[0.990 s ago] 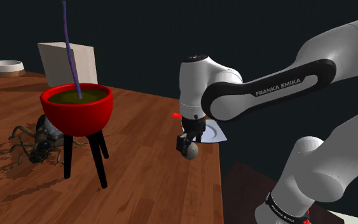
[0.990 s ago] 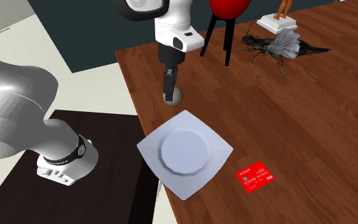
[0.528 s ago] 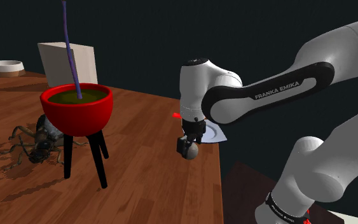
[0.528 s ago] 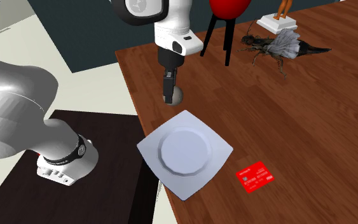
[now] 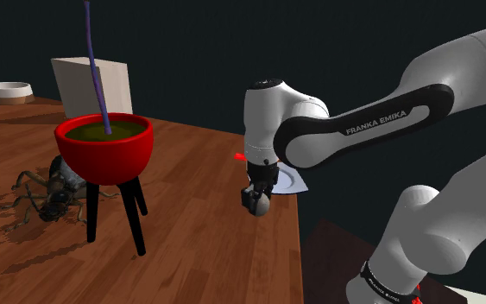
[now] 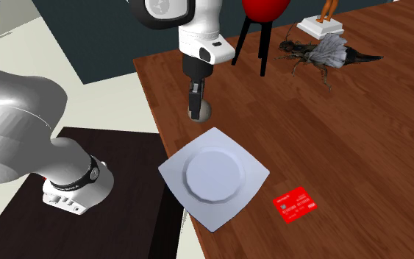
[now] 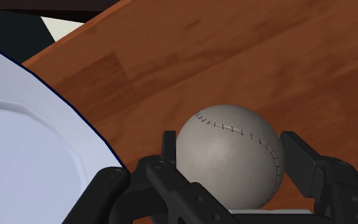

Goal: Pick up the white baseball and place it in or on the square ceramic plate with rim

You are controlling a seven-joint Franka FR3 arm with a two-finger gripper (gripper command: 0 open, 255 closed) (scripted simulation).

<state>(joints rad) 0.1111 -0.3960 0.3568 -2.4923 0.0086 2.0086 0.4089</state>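
Still resting on the table, the greyish-white stitched baseball (image 7: 231, 153) sits clenched across its middle in the black claw (image 7: 230, 168) — probably light, hard, roll-prone.

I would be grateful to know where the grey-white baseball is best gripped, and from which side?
Grip it across its widest middle, coming from above. The baseball is round, so pads placed off-centre would probably slip. The gripper clasps it this way now, with one of its fingers on each side.
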